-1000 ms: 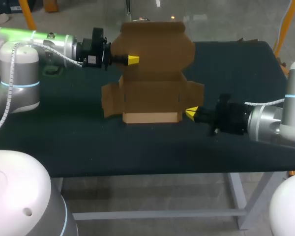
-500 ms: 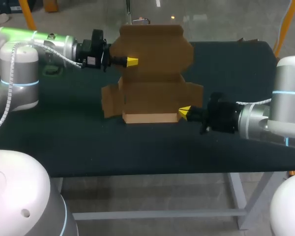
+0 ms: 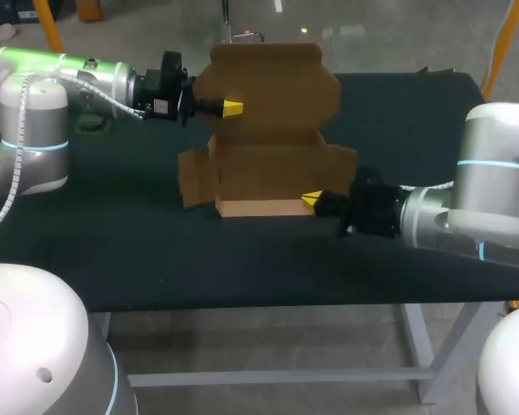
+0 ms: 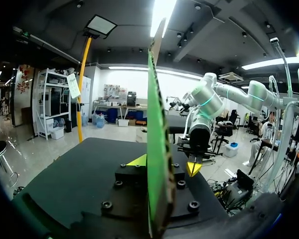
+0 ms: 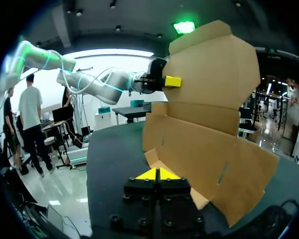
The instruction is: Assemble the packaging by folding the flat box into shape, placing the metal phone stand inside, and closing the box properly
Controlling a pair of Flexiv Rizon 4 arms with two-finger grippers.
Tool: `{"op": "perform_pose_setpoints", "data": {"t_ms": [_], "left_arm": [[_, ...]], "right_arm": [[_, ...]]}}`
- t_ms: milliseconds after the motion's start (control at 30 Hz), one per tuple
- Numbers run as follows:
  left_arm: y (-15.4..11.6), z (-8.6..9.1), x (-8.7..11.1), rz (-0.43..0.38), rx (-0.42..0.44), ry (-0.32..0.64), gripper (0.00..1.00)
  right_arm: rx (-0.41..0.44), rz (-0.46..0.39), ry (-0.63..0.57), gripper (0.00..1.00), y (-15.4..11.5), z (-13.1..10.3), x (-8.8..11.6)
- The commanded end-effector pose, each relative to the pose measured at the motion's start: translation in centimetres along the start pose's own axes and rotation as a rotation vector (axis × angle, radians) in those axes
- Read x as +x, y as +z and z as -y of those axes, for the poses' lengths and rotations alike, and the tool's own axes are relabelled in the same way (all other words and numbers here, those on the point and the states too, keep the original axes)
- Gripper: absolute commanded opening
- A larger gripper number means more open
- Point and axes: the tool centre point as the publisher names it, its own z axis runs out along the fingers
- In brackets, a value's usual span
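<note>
The cardboard box [image 3: 268, 164] stands partly folded on the far middle of the table [image 3: 156, 251]. Its low front wall [image 3: 264, 207] faces the robot. The tall lid panel [image 3: 268, 82] rises upright at the back. The two side flaps [image 3: 195, 177] spread outward at either end.

The left gripper [image 3: 231, 107] comes in from the left at the height of the lid panel and grips that panel at its left edge. In the left wrist view the lid panel [image 4: 157, 149] shows edge-on, standing between the fingers. One yellow finger [image 4: 138, 160] lies flat against its near face. The other finger is hidden behind the cardboard.

The right gripper [image 3: 311, 201] sits low over the table at the right end of the front wall, with its tips at the box corner. In the right wrist view the two yellow tips [image 5: 158, 174] are pressed together with nothing between them, and they point at the bottom corner of the box [image 5: 204, 139]. The same view shows the left gripper [image 5: 172, 81] on the lid panel above. From the left wrist view the right gripper [image 4: 193, 168] appears beyond the panel, just above the table.
</note>
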Motion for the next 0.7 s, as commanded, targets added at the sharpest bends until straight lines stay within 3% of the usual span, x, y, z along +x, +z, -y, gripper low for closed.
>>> {"op": "perform_pose_setpoints", "data": {"t_ms": [33, 700], "left_arm": [[-0.1, -0.1, -0.1, -0.004, 0.0, 0.0, 0.0], [-0.1, -0.1, -0.1, -0.004, 0.0, 0.0, 0.0]], "right_arm": [[-0.019, 0.056, 0.013, 0.0, 3.8, 0.7, 0.3], [0.053, 0.137, 0.08, 0.0, 9.3, 4.1, -0.6]]}}
